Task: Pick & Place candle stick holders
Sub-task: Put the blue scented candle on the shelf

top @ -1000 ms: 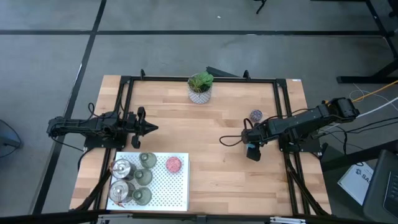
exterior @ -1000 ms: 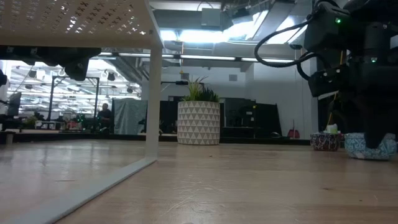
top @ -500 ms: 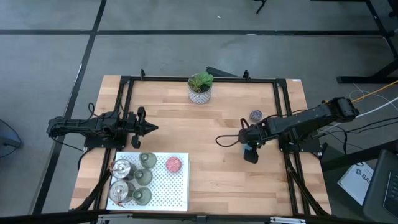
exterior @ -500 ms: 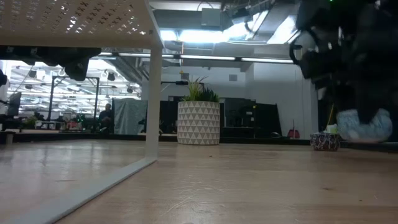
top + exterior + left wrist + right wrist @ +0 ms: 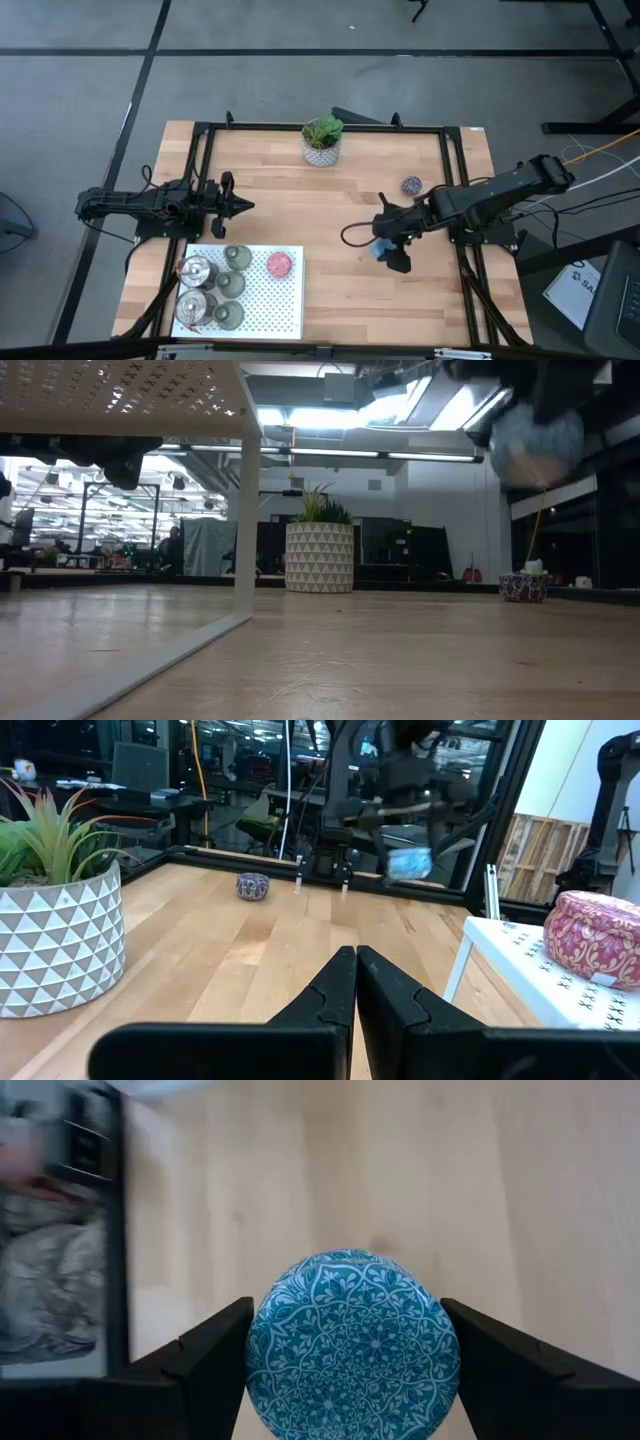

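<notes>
**Technician:** What is the step in hand?

**Instructor:** The right gripper (image 5: 381,249) grasps the round blue holder with a white floral pattern (image 5: 352,1344) and carries it above the wooden table (image 5: 340,200), clear of the surface. Its fingers (image 5: 210,1350) bear on opposite sides of the rounded body. The transit should probably stay level and high enough to clear the edge of the white perforated platform (image 5: 290,310), which stands raised on a leg.

**Technician:** Where should it go?

**Instructor:** Judging by the layout, a free spot near the pink patterned holder (image 5: 279,264), apart from the two shiny silver holders (image 5: 194,270) and the olive-grey holders (image 5: 237,258). The blue holder's curved, apparently glazed wall may slip, so the release is best made low.

**Technician:** And the rest?

**Instructor:** The speckled purple holder (image 5: 411,186) remains on the table, near the right arm. The left gripper (image 5: 240,206) waits clenched and empty just beyond the platform.
</notes>
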Robot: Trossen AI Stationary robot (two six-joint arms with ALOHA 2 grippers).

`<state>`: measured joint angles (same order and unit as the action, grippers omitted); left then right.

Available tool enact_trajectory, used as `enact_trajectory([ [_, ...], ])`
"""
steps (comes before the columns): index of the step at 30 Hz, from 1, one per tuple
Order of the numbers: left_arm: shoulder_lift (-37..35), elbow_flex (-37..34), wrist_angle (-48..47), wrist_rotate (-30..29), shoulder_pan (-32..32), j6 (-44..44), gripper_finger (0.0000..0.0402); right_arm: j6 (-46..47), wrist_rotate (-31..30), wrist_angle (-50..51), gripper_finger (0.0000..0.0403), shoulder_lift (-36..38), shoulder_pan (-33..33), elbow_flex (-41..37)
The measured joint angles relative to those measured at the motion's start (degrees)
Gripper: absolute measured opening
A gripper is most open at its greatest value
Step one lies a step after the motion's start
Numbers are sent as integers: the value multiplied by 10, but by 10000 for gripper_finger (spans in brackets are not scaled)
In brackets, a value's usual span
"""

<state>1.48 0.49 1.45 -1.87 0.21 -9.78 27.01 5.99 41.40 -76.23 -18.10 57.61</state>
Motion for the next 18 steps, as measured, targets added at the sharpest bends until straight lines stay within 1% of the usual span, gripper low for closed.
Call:
enact_trajectory([
  [4, 0, 0, 0, 0, 0, 0, 6, -8, -19, -6, 287, 0, -18, 37],
  [7, 0, 0, 0, 0, 0, 0, 6, -21, -19, -21, 287, -12, -24, 59],
  [11, 0, 0, 0, 0, 0, 0, 6, -44, 1, -45, 287, -40, -26, 96],
  [14, 0, 0, 0, 0, 0, 0, 6, -69, 22, -42, 287, -75, -27, 140],
  [18, 0, 0, 0, 0, 0, 0, 6, -128, 44, -41, 287, -124, -31, 209],
])
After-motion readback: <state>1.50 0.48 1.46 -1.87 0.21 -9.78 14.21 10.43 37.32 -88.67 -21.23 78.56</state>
